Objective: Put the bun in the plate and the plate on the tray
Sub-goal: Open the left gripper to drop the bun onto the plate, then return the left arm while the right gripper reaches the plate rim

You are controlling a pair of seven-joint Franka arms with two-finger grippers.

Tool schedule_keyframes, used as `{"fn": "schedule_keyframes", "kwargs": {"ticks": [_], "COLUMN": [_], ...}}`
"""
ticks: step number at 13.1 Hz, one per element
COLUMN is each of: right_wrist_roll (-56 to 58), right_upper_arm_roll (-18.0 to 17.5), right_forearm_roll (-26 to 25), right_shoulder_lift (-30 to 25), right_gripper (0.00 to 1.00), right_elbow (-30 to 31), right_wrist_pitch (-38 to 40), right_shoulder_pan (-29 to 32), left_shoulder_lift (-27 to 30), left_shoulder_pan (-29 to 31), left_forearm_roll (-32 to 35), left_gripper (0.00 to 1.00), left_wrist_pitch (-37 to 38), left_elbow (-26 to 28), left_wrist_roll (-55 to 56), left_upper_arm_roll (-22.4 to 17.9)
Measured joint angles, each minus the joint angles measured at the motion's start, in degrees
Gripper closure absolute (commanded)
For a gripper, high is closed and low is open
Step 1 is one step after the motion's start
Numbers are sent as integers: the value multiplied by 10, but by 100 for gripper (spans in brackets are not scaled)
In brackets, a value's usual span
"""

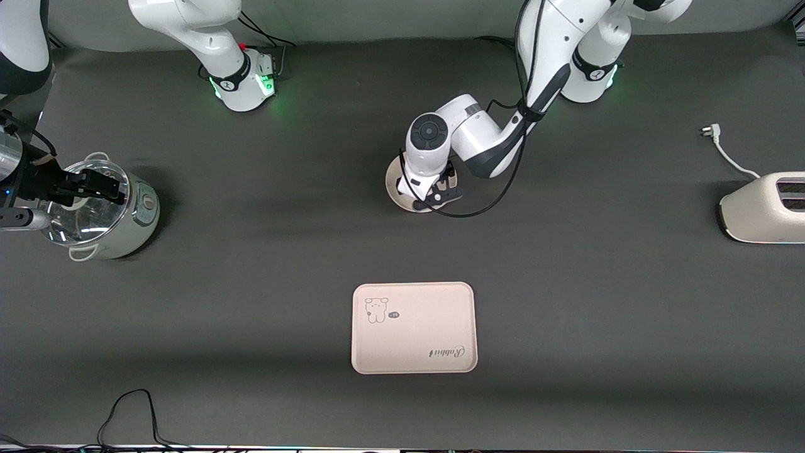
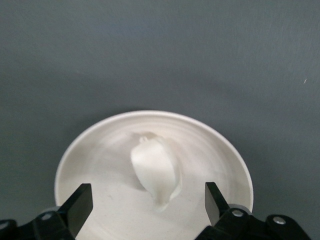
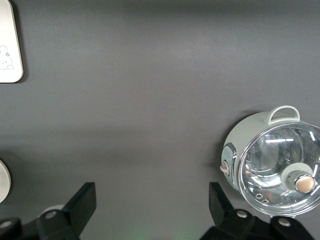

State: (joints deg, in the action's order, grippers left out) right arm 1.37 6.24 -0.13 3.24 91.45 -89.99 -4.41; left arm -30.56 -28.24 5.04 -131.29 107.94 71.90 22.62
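Note:
The bun (image 2: 155, 172) lies in the round plate (image 2: 100, 145), which sits on the table farther from the front camera than the tray (image 1: 413, 327). My left gripper (image 2: 149, 205) is open and empty just above the plate, one finger on each side of the bun and clear of it. In the front view the left gripper (image 1: 440, 192) covers most of the plate (image 1: 395, 189) and hides the bun. My right gripper (image 3: 152, 205) is open and empty, held high at the right arm's end of the table (image 1: 104, 187), by the cooker. The tray's corner (image 3: 7, 45) shows in the right wrist view.
A pale green cooker with a glass lid (image 1: 107, 217) stands at the right arm's end. A cream toaster (image 1: 764, 211) with a loose plug (image 1: 710, 131) is at the left arm's end. A black cable (image 1: 126, 409) loops at the table's near edge.

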Motion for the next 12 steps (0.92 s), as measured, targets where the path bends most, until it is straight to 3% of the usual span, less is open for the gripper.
{"fn": "schedule_keyframes", "kwargs": {"ticks": [3,6,8,12], "right_wrist_roll": [0,0,-6,-121], "right_upper_arm_roll": [0,-6,-8,-13], "right_forearm_roll": [0,9,27,41], "right_shoulder_lift": [0,0,0,0], "right_gripper": [0,0,0,0], "right_elbow": [0,0,0,1], "right_wrist_pitch": [0,2,5,4], "right_shoulder_pan": [0,-4,-33,-141], "left_shoulder_lift": [39,109,155,217], "left_shoulder_pan": [51,156,201,209], "left_forearm_roll": [4,4,3,2], "left_gripper": [0,0,0,0], "left_wrist_pitch": [91,178,207,251], "left_elbow": [-37,-60,-62,-61], "left_wrist_roll": [-54,-188,-279,-436], "left_upper_arm_roll": [-5,-13,-50,-156]}}
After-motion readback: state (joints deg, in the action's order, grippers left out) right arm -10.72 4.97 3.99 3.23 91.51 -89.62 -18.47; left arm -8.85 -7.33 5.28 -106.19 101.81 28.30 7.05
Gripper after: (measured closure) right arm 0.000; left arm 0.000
